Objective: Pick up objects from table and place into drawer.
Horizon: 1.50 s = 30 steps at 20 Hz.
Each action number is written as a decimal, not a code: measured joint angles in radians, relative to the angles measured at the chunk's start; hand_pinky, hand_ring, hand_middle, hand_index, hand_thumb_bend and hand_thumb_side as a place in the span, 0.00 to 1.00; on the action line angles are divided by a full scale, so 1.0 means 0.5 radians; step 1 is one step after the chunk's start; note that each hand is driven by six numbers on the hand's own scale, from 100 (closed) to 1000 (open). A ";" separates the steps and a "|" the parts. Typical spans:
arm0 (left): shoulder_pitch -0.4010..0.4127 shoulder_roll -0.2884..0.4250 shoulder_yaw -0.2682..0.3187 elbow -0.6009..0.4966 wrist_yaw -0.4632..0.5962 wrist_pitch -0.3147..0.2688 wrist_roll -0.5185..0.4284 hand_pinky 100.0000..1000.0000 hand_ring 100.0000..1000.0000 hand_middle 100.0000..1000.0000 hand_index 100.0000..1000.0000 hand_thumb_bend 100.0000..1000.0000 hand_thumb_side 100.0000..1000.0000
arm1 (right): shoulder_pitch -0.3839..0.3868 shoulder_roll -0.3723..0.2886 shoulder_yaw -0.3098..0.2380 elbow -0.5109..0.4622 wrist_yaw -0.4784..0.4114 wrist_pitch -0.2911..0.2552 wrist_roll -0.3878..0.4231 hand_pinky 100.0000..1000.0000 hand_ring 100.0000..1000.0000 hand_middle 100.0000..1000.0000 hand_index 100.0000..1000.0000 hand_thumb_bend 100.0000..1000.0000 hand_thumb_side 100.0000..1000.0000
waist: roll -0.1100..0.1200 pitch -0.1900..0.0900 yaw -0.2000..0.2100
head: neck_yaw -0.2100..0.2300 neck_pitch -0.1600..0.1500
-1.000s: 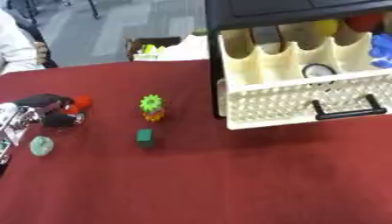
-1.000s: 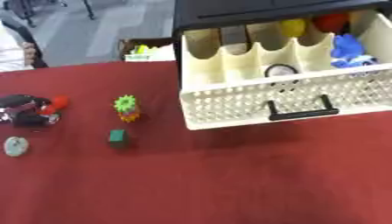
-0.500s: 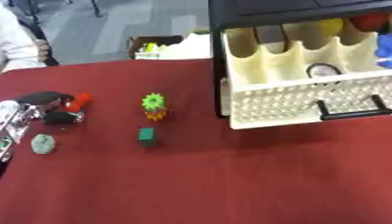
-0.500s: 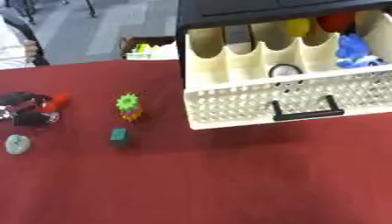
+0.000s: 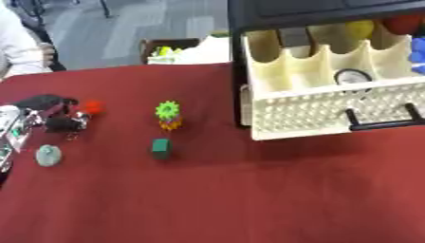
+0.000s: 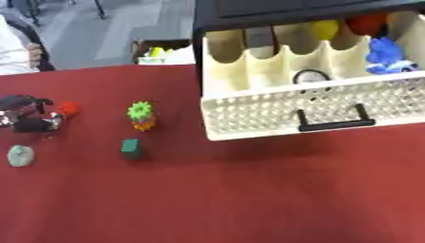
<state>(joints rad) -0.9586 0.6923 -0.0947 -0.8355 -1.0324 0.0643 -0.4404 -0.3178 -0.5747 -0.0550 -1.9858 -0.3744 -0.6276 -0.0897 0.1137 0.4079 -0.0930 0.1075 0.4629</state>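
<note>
1. Red ball (image 5: 92,106): on the red surface (image 5: 249,199), touching or just beside the tips of the left hand's dark fingers (image 5: 48,101). Whether they pinch it cannot be told.
2. Left hand (image 5: 37,118): enters at the left edge; the fingers look curled towards the ball, one above and one below. Grasp state cannot be told.
3. Pale grey-green round piece (image 5: 48,155): on the surface just below the fingers, apart from them.
4. Green gear-shaped piece (image 5: 168,110) sitting on an orange base (image 5: 170,125): to the right of the fingers, past the ball, standing clear.
5. Dark green block (image 5: 161,148): just below the gear piece, further from the fingers, on the surface.
6. Cream drawer (image 6: 307,107) with perforated front and black handle (image 6: 334,121): pulled open, well apart from the fingers at far right. Inside are scalloped dividers; a blue toy (image 6: 385,56), a yellow item (image 6: 325,29), a red item (image 6: 366,23) and a round black-rimmed item (image 6: 309,76) lie in it.
7. Black cabinet (image 6: 274,10) houses the drawer.
</note>
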 measured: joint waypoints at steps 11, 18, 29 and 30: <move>0.000 0.000 0.013 0.051 -0.026 -0.010 -0.031 0.83 0.85 0.77 0.99 0.07 0.91 | -0.017 0.010 0.000 0.000 -0.030 0.009 0.024 0.61 0.70 0.63 0.82 0.00 1.00 | 0.000 0.012 -0.010 | 0.010 -0.017; -0.006 0.000 0.038 0.062 0.000 -0.009 -0.028 0.82 0.85 0.77 0.98 0.04 0.93 | -0.021 0.023 0.000 0.000 -0.030 0.018 0.032 0.61 0.70 0.62 0.81 0.00 1.00 | 0.001 0.022 -0.020 | 0.018 -0.034; -0.023 -0.008 0.047 0.063 0.079 -0.006 -0.012 0.75 0.75 0.53 0.81 0.00 0.78 | -0.023 0.037 -0.001 0.000 -0.029 0.040 0.020 0.61 0.70 0.62 0.81 0.00 1.00 | 0.002 0.027 -0.024 | 0.027 -0.035; -0.023 -0.008 0.047 0.063 0.086 -0.006 -0.012 0.74 0.73 0.51 0.79 0.00 0.77 | -0.023 0.038 -0.001 0.000 -0.029 0.042 0.016 0.61 0.70 0.62 0.81 0.00 1.00 | 0.002 0.027 -0.024 | 0.027 -0.035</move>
<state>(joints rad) -0.9700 0.6882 -0.0712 -0.8042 -0.9893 0.0613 -0.4463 -0.3292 -0.5557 -0.0556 -1.9858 -0.3891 -0.6066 -0.0817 0.1145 0.4212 -0.1052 0.1212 0.4454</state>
